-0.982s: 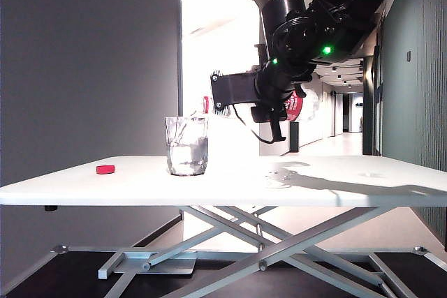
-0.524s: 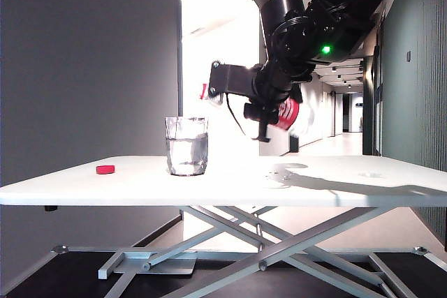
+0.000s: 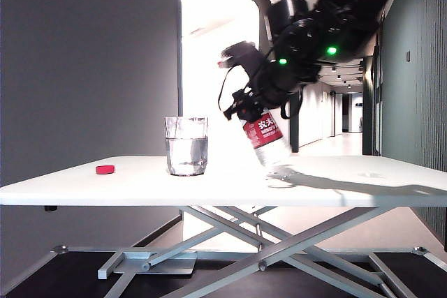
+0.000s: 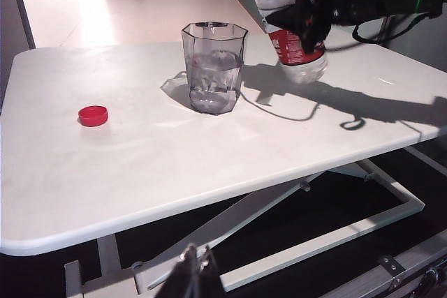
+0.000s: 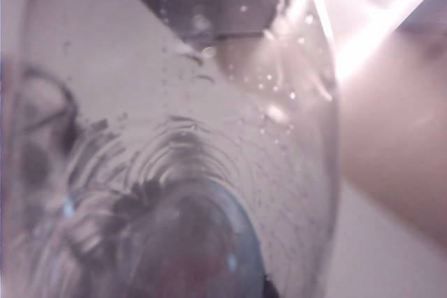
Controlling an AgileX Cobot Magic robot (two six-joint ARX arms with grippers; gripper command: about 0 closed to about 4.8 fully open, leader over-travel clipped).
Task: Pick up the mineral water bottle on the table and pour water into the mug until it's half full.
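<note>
From the exterior cam, midway back on the white table (image 3: 84, 190), a small red cap (image 3: 105, 169) sits well left, apart from everything. Right of it, mid-table, the mug (image 3: 186, 146) stands upright w/ water roughly halfway up, so the pour looks done, judging by level alone. Right of the mug & apart from it, the right gripper (image 3: 250, 111) is clenched around the mineral water bottle (image 3: 265, 137), which is tilted, base low & just over the tabletop, neck up toward the arm. Step in hand: prob. righting the bottle to set it down; next move needs it brought fully upright and lowered flat onto the table before letting go, clear of the mug

Left wrist cam shows what the exterior doesn't: the mug's faceted rim from above, bottle shadow, and the left gripper (image 4: 195, 270) low at frame edge, off the table, tips pressed together. Right wrist cam: only blurred wet plastic (image 5: 181, 172)
</note>
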